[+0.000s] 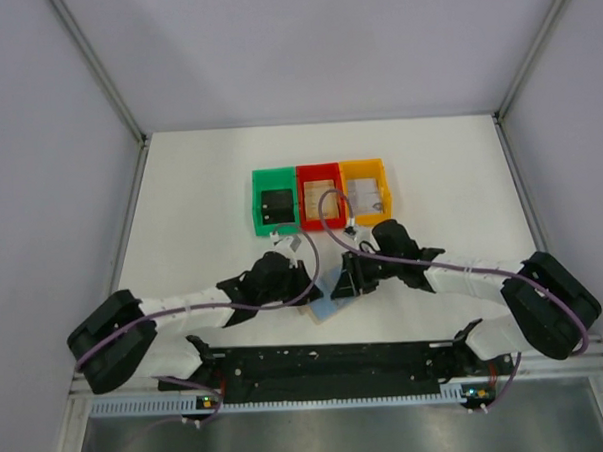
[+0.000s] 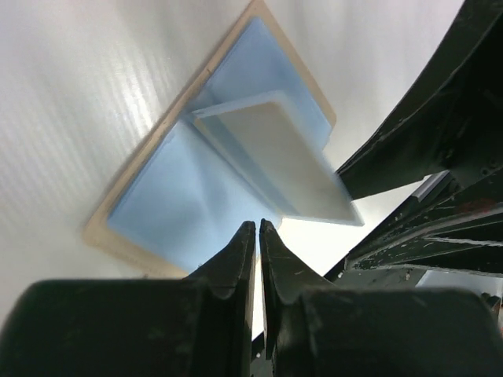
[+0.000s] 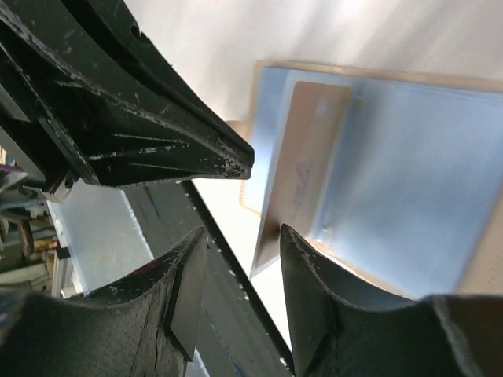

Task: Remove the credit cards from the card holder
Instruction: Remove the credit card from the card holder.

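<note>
We see the small flat card holder, tan-brown at its border and light blue inside, lying open with its two panels up on the white table, near the front edge and between the two claws. From the fold a thin beige inner flap of the holder stands up, and its free end points away from the holder toward the right arm. In the left wrist view the same flap stands up along the fold of the card holder. The left gripper stands at the near border of the holder with its fingers almost together, only a thin slit between them, and we see nothing held in that slit; we cannot tell if the tips press on the holder. The right gripper is open to a moderate gap, and the free end of the flap reaches into this gap, close to one finger, but the fingers do not clamp it. Behind the holder, well apart from it, three small plastic boxes stand touching in a row: a green bin, a red bin and an orange bin, each with something flat inside that we cannot identify.
</note>
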{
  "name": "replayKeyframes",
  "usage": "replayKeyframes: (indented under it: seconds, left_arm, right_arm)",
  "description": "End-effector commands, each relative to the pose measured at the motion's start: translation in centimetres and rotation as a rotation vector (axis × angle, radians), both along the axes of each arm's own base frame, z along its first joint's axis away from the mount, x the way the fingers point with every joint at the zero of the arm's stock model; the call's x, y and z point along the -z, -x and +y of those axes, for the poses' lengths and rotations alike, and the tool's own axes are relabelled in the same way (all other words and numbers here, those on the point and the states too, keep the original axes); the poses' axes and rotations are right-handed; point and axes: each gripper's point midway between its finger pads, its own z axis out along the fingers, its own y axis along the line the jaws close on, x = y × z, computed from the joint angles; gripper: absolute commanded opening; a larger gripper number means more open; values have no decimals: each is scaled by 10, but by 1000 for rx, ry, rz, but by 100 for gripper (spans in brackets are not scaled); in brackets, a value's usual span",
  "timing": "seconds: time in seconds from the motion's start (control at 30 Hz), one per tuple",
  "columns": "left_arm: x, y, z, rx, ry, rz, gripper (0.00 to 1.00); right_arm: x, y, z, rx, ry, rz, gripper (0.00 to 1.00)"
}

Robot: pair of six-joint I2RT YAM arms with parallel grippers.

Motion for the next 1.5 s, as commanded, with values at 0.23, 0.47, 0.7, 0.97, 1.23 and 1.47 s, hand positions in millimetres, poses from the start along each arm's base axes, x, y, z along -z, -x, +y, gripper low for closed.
replayKeyframes:
  seconds: [0.23, 0.47, 0.7, 0.97, 1.23, 1.47]
  left_arm:
    - [-42, -9, 57, -251, 66, -161, 13]
    - [-49, -5, 38, -164, 88, -142, 14]
    - [-20, -3, 18, -100, 49, -57, 10]
    - [11, -2, 24, -119, -36, -1, 1]
    - [27, 0, 27, -123, -73, 37, 0]
    - [29, 1, 30, -127, -76, 45, 0]
  right_arm:
    - [-23, 12, 53, -163, -45, -70, 47]
    - [-27, -12, 34, -67, -2, -112, 47]
    - [-8, -26, 21, -30, 7, -71, 46]
    - [22, -29, 19, -15, 45, -18, 45]
    - [37, -29, 9, 6, 80, 17, 43]
    - [45, -25, 8, 3, 68, 55, 43]
